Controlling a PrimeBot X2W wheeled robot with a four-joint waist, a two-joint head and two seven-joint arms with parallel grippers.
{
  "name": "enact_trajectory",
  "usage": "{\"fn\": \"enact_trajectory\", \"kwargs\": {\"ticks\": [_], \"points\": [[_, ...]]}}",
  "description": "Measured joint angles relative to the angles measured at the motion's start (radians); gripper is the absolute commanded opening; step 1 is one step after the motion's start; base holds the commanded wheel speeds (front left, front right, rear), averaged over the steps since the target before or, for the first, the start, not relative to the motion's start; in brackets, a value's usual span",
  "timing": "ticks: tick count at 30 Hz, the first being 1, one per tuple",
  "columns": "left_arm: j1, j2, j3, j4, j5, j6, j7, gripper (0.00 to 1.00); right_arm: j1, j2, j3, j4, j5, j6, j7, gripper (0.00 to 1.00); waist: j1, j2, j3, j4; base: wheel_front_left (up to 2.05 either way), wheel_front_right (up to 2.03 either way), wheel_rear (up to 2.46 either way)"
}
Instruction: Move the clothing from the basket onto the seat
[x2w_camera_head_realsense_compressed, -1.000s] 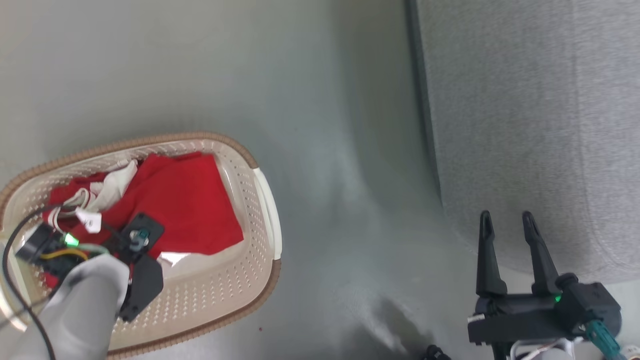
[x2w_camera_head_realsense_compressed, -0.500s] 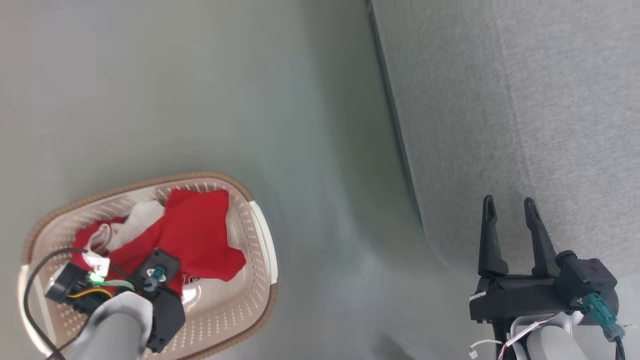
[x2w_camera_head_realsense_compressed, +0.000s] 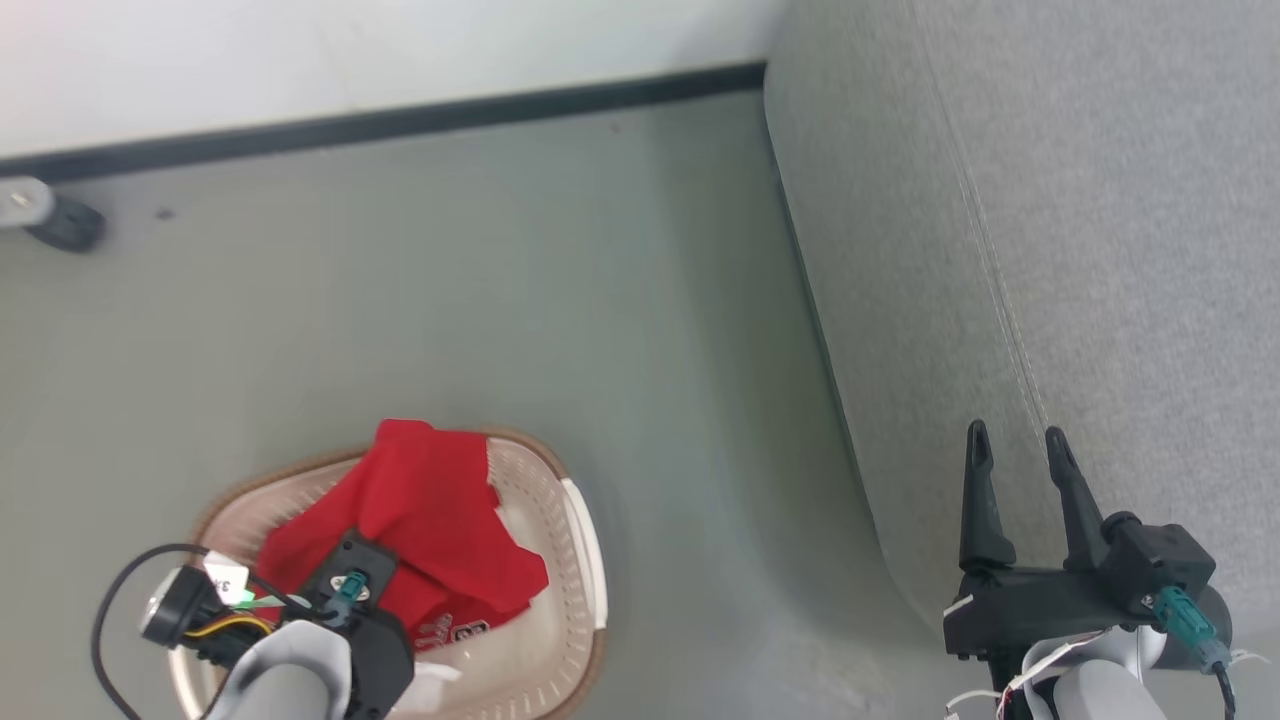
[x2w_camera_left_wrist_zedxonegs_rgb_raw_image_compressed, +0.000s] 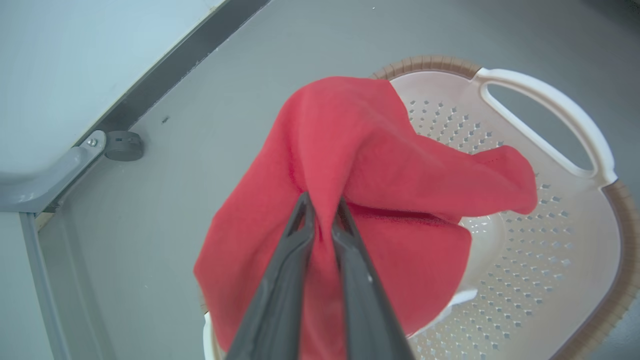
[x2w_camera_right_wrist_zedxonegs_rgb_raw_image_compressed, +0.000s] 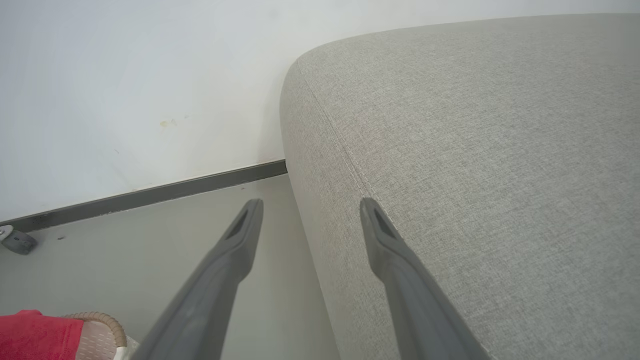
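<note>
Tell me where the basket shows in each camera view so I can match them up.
Head view: basket at the lower left, partly covered by the red clothing.
Left wrist view: basket across the right side, behind the clothing.
Right wrist view: a bit of the basket's brown rim in the bottom left corner.
Shared landmark: the dark caster, toward the left edge in all three.

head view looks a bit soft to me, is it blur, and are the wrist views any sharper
Head view: mild motion smear on the sofa weave, wall washed out at top left. Left wrist view: red garment slightly blurred, evenly lit, no glare. Right wrist view: sofa weave sharp, the right gripper's fingers soft-edged.
</note>
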Motion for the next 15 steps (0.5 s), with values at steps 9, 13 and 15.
{"fn": "enact_trajectory", "kwargs": {"ticks": [9, 13, 15], "points": [[0.072, -0.032, 0.011, -0.067, -0.034, 0.019, -0.006, 0.00, 0.019, -0.001, -0.009, 0.071, 0.000, 0.035, 0.000, 1.00, 0.0001, 0.0000, -0.129, 0.064, 0.00, 0.00, 0.00], [0.134, -0.032, 0.014, -0.156, -0.045, 0.018, -0.006, 0.00, 0.054, -0.002, 0.016, 0.101, 0.015, 0.053, 0.000, 1.00, 0.0001, 0.0001, -0.204, 0.099, 0.00, 0.00, 0.00], [0.159, -0.030, 0.012, -0.197, -0.045, 0.016, -0.006, 0.00, 0.067, -0.002, 0.033, 0.111, 0.019, 0.054, 0.000, 1.00, 0.0001, 0.0000, -0.234, 0.112, 0.00, 0.00, 0.00]]}}
